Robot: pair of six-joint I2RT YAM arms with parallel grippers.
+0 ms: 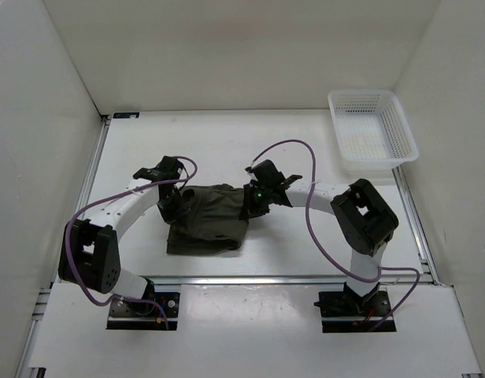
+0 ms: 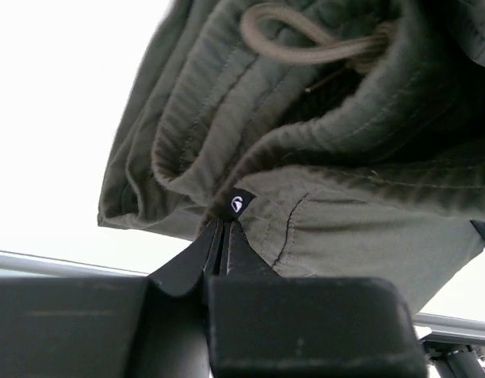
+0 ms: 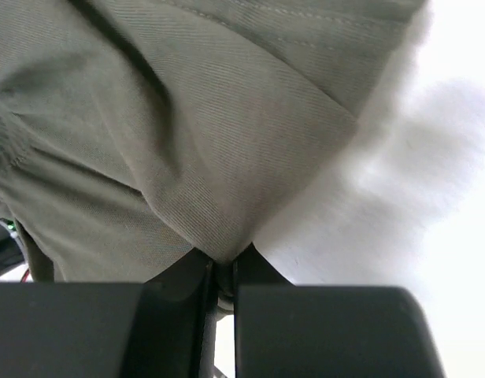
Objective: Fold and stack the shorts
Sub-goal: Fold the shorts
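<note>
The dark olive-green shorts (image 1: 207, 220) lie bunched in a heap on the white table between both arms. My left gripper (image 1: 168, 206) is at the heap's left edge, shut on a fold of the shorts (image 2: 321, 213) by a small black label; the drawstring (image 2: 305, 39) shows above. At the heap's right edge, my right gripper (image 1: 252, 206) is shut on a pinch of the shorts (image 3: 172, 157), the cloth drawn to a point between its fingers (image 3: 262, 276).
A white mesh basket (image 1: 372, 130) stands at the back right corner of the table. White walls enclose the table on three sides. A metal rail (image 1: 290, 279) runs along the near edge, in front of the arm bases.
</note>
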